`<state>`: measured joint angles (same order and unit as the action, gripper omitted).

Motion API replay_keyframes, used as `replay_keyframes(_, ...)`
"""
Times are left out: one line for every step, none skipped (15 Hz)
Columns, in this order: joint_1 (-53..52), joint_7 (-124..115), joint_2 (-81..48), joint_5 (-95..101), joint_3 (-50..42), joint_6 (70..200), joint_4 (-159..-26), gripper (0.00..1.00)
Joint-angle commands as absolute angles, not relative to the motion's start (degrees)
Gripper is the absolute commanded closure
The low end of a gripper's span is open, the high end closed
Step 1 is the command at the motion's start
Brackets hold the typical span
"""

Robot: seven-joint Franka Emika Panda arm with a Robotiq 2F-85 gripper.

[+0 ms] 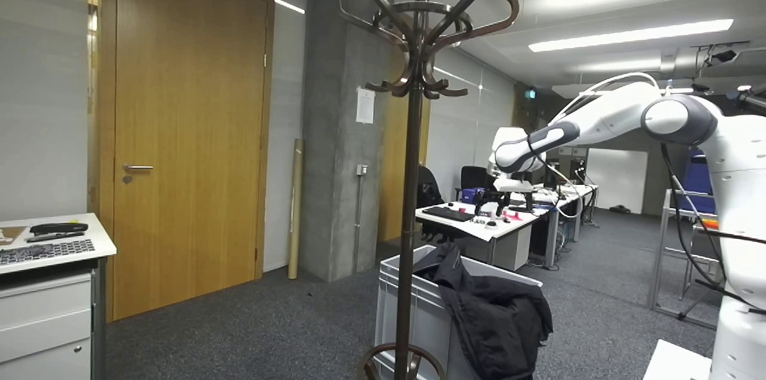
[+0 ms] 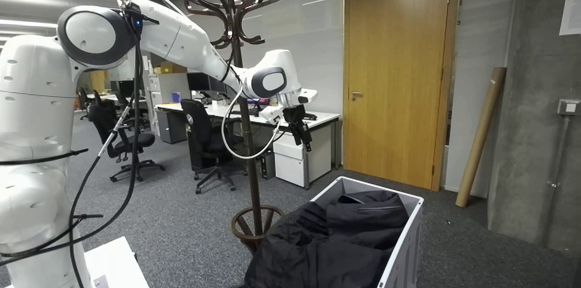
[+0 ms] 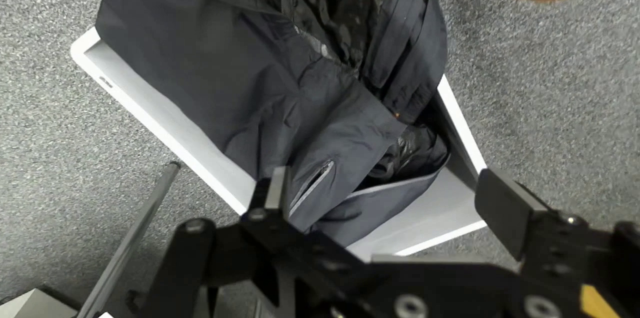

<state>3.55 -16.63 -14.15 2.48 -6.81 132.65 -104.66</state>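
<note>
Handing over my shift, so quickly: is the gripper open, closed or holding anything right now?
Gripper: open wide, holding nothing, above the dark garment.

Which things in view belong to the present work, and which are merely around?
Apparently in the work:
fingers, spread apart
dark clothing beneath them
grey crate holding it
possibly the coat stand

Apparently just around:
cardboard tube, leaning
office chairs
keyboard
</note>
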Motion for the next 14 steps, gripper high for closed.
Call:
replay_keyframes(2.3, -11.5, -12.4, 0.6, -3.7, 132.8, -110.7, 0.0)
replay_keyframes(1.8, -10.4, -11.7, -0.3, -2.6, 133.5, -112.9, 0.0)
replay_keyframes(1.4, -9.6, -11.4, -1.3, -1.6, 133.5, -114.4, 0.0)
replay_keyframes(0.9, -8.5, -11.1, -2.0, -0.6, 133.5, -116.2, 0.0)
replay_keyframes(0.5, -5.3, -10.5, -1.7, 0.3, 133.6, -118.4, 0.0)
replay_keyframes(0.3, -3.0, -9.9, -1.2, 0.8, 134.2, -120.5, 0.0)
replay_keyframes(0.5, -0.1, -9.4, -1.2, 1.4, 134.4, -122.3, 0.0)
replay_keyframes(0.7, 3.4, -8.9, -1.8, 1.9, 134.3, -123.9, 0.0)
replay_keyframes(0.9, 6.6, -8.1, -1.6, 2.1, 134.1, -125.7, 0.0)
replay_keyframes(1.1, 9.9, -7.4, -1.3, 2.2, 133.9, -127.2, 0.0)
replay_keyframes(1.0, 12.9, -7.0, -0.7, 2.2, 133.6, -128.2, 0.0)
replay_keyframes(0.0, 7.0, -11.0, -0.4, 1.6, 132.7, -123.6, 0.0)
replay_keyframes(0.0, 7.6, -10.9, -0.4, 1.6, 132.7, -124.3, 0.0)
replay_keyframes(0.0, 7.6, -11.1, -0.4, 1.6, 132.7, -124.2, 0.0)
